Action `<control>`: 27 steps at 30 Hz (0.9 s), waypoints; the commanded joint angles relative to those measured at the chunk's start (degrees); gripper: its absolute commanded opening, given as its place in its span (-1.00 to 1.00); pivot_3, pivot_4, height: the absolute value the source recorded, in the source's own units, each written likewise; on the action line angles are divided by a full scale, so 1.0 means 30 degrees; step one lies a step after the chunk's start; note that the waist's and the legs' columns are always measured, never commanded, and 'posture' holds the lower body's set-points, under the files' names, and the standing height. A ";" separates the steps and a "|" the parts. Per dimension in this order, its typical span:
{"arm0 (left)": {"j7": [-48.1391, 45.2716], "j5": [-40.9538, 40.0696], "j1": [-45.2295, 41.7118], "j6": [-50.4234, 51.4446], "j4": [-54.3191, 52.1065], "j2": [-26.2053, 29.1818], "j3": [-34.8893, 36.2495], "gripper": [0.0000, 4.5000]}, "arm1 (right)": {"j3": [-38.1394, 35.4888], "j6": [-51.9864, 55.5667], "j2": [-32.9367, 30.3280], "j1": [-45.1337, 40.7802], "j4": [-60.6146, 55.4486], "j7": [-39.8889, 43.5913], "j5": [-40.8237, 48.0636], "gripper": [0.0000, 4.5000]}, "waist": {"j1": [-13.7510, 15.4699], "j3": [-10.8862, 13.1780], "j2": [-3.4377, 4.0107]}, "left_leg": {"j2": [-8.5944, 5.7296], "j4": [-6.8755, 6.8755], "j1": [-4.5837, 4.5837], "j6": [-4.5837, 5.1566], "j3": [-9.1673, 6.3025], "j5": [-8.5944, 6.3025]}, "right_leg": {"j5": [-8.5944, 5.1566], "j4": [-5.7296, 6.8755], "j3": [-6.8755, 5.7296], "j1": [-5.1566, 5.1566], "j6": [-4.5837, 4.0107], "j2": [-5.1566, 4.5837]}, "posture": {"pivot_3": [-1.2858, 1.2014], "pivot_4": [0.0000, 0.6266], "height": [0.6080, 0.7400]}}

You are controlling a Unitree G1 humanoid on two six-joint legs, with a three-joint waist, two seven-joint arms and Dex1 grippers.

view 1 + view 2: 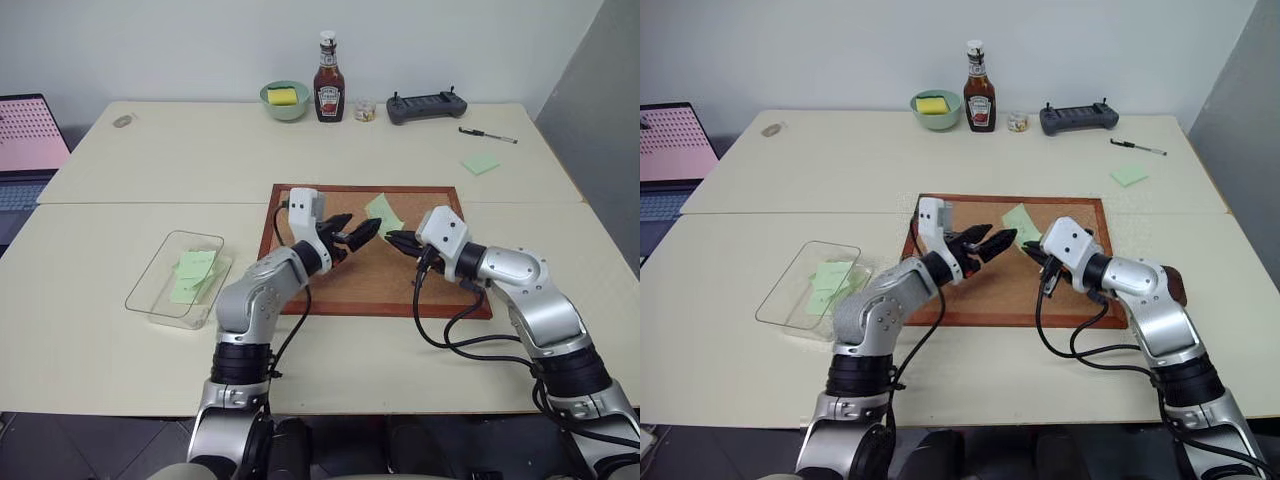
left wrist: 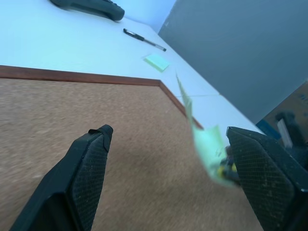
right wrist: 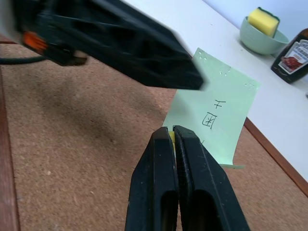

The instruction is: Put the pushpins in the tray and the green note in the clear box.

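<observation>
The green note stands tilted up off the corkboard, its lower edge at my right fingertips. My right gripper is shut on a pushpin, a tiny yellowish-green bit between the tips; I cannot tell whether the note hangs on it. My left gripper is open just left of the note, with nothing between its fingers. The clear box lies at the left and holds pale green notes. A dark reddish-brown tray peeks out behind my right forearm.
Along the table's far edge stand a green bowl with a yellow sponge, a ketchup bottle, a small jar and a controller. A pen and another green note lie far right. A laptop sits far left.
</observation>
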 commanded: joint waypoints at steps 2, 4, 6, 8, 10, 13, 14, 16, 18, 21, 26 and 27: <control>-0.0464 0.0469 -0.1781 -0.2189 0.3478 -0.0605 -0.0236 0.79 | 0.0044 -0.0275 0.0005 0.0142 -0.1086 -0.0063 -0.0186 -1.00 | 0.0005 0.0000 -0.0001 | 0.0000 0.0000 0.0002 0.0000 0.0000 0.0000 | 0.0000 -0.0002 -0.0002 0.0002 0.0000 0.0001 | 0.03 -0.52 1.00; -0.0545 0.0493 -0.2667 -0.2909 0.5239 -0.0976 -0.0061 0.79 | 0.0165 -0.0316 0.0012 0.0176 -0.1117 -0.0044 -0.0271 -1.00 | 0.0014 0.0002 -0.0004 | -0.0002 0.0000 0.0000 0.0000 0.0000 0.0000 | 0.0000 -0.0003 -0.0005 0.0000 0.0000 0.0000 | 0.03 -0.52 1.00; -0.0765 0.0485 -0.3089 -0.3234 0.6037 -0.1120 -0.0050 0.79 | 0.0192 -0.0334 0.0006 0.0180 -0.1130 -0.0043 -0.0339 -1.00 | -0.0001 0.0007 -0.0011 | -0.0005 0.0004 -0.0013 0.0002 0.0000 -0.0001 | 0.0000 -0.0007 -0.0005 -0.0008 0.0000 0.0000 | 0.03 -0.52 1.00; -0.0863 0.0319 -0.3295 -0.3102 0.6412 -0.1231 0.0003 0.79 | 0.0204 -0.0350 -0.0015 0.0157 -0.1122 -0.0070 -0.0392 -1.00 | -0.0024 0.0007 -0.0012 | -0.0003 0.0001 -0.0016 0.0000 0.0000 0.0000 | 0.0000 -0.0011 -0.0004 -0.0013 0.0000 0.0000 | 0.03 -0.52 1.00; -0.0987 0.0137 -0.3208 -0.2728 0.6369 -0.1334 -0.0059 0.64 | 0.0160 -0.0345 -0.0019 0.0158 -0.1145 -0.0101 -0.0453 -1.00 | -0.0030 0.0007 -0.0011 | -0.0001 -0.0004 -0.0020 -0.0008 0.0000 0.0004 | 0.0000 -0.0011 -0.0004 -0.0022 0.0000 0.0000 | 0.03 -0.52 1.00; -0.0729 -0.0144 -0.2976 -0.2217 0.6129 -0.1464 0.0196 0.40 | 0.0102 -0.0335 0.0014 0.0159 -0.1158 -0.0129 -0.0523 -1.00 | -0.0029 0.0007 -0.0011 | 0.0000 -0.0008 -0.0031 -0.0020 0.0000 0.0011 | 0.0000 -0.0010 -0.0005 -0.0032 0.0000 0.0001 | 0.03 -0.52 1.00; -0.0584 -0.0265 -0.2915 -0.2065 0.6024 -0.1487 0.0354 0.35 | 0.0080 -0.0342 0.0021 0.0152 -0.1146 -0.0135 -0.0535 -1.00 | -0.0026 0.0007 -0.0011 | -0.0001 -0.0008 -0.0032 -0.0020 0.0000 0.0011 | 0.0000 -0.0012 -0.0004 -0.0033 0.0000 0.0000 | 0.03 -0.52 1.00; -0.0355 -0.0514 -0.2813 -0.1738 0.5754 -0.1501 0.0627 0.16 | 0.0059 -0.0353 0.0024 0.0136 -0.1124 -0.0142 -0.0551 -1.00 | -0.0027 0.0007 -0.0011 | -0.0003 -0.0006 -0.0038 -0.0015 0.0000 0.0009 | 0.0000 -0.0016 -0.0004 -0.0031 0.0000 -0.0002 | 0.03 -0.52 1.00; -0.0142 -0.0747 -0.2710 -0.1379 0.5421 -0.1514 0.0855 0.03 | 0.0030 -0.0374 0.0011 0.0096 -0.1074 -0.0138 -0.0550 -1.00 | -0.0028 0.0007 -0.0011 | -0.0002 -0.0005 -0.0038 -0.0015 -0.0001 0.0009 | 0.0000 -0.0014 -0.0004 -0.0032 0.0000 -0.0001 | 0.03 -0.52 1.00; 0.0156 -0.0923 -0.2529 -0.0963 0.5003 -0.1518 0.1033 -0.23 | 0.0007 -0.0435 0.0002 -0.0023 -0.0922 -0.0153 -0.0592 -1.00 | -0.0027 0.0007 -0.0011 | -0.0001 -0.0005 -0.0039 -0.0021 -0.0002 0.0012 | 0.0000 -0.0010 -0.0004 -0.0034 0.0000 -0.0002 | 0.03 -0.52 1.00; 0.0599 -0.1325 -0.2401 -0.0523 0.4601 -0.1739 0.1348 -0.64 | -0.0028 -0.0598 -0.0001 -0.0293 -0.0642 -0.0168 -0.0671 -1.00 | -0.0019 0.0007 -0.0011 | -0.0003 -0.0003 -0.0039 -0.0024 -0.0003 0.0013 | 0.0000 -0.0010 -0.0004 -0.0033 0.0000 -0.0003 | 0.03 -0.52 1.00; 0.0629 -0.1342 -0.2403 -0.0488 0.4579 -0.1762 0.1363 -0.75 | -0.0036 -0.0620 0.0005 -0.0325 -0.0612 -0.0177 -0.0677 -1.00 | -0.0015 0.0007 -0.0011 | -0.0003 -0.0002 -0.0039 -0.0024 -0.0002 0.0014 | 0.0000 -0.0010 -0.0004 -0.0033 0.0000 -0.0002 | 0.03 -0.52 1.00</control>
